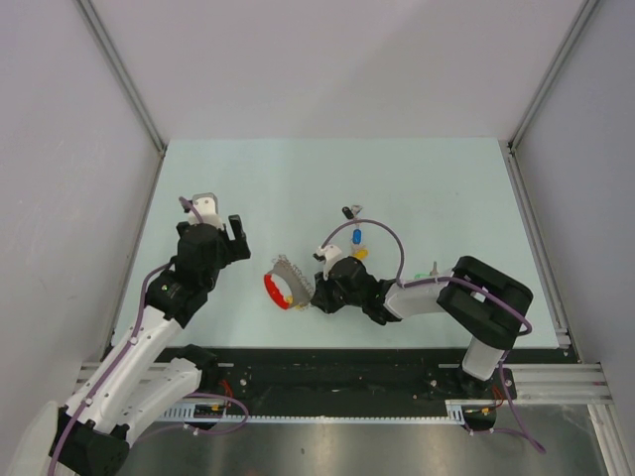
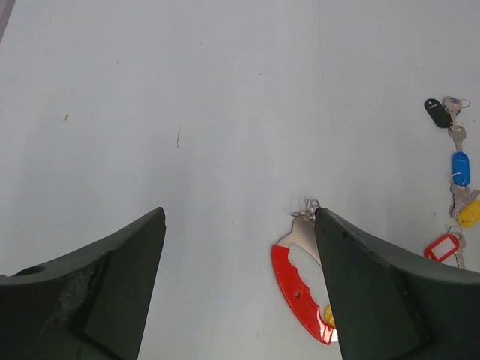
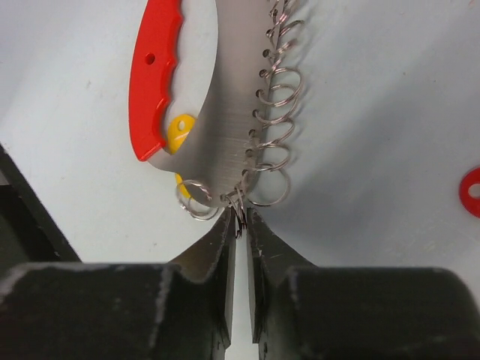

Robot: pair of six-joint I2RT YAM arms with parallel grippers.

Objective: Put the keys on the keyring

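Red-handled keyring (image 3: 161, 82) lies on the pale worktop (image 1: 446, 188) between the two arms, nr the near edge. Right pincer (image 3: 238, 219) is all but closed, jaws nipping a small wire loop at the lower end of the keyring's steel plate. Left pincer (image 2: 240, 217) is spread wide w/ nothing in it, over bare worktop to the left of the keyring and apart from it.

Progress: early, by my reading. One yellow tag (image 3: 182, 127) sits tucked against the plate by a split ring; can't tell if it's actually threaded on. Black key (image 2: 437, 112), blue key (image 2: 460, 169), a 2nd yellow key (image 2: 471, 214) and red key (image 2: 441, 246) lie loose in a line beyond the keyring, none on a loop. Green speck (image 1: 434, 268) beside the right arm is prob. the green key, too small to be sure. So approx four or five left to thread.

Room: far half and left side of the worktop are open, plenty for the left arm to swing. Tight spots: dark rail (image 1: 397, 359) at the near edge close in front of the keyring, and the right arm's cable (image 1: 389, 233) arching over the loose keys. Walls either side are well apart from the work.
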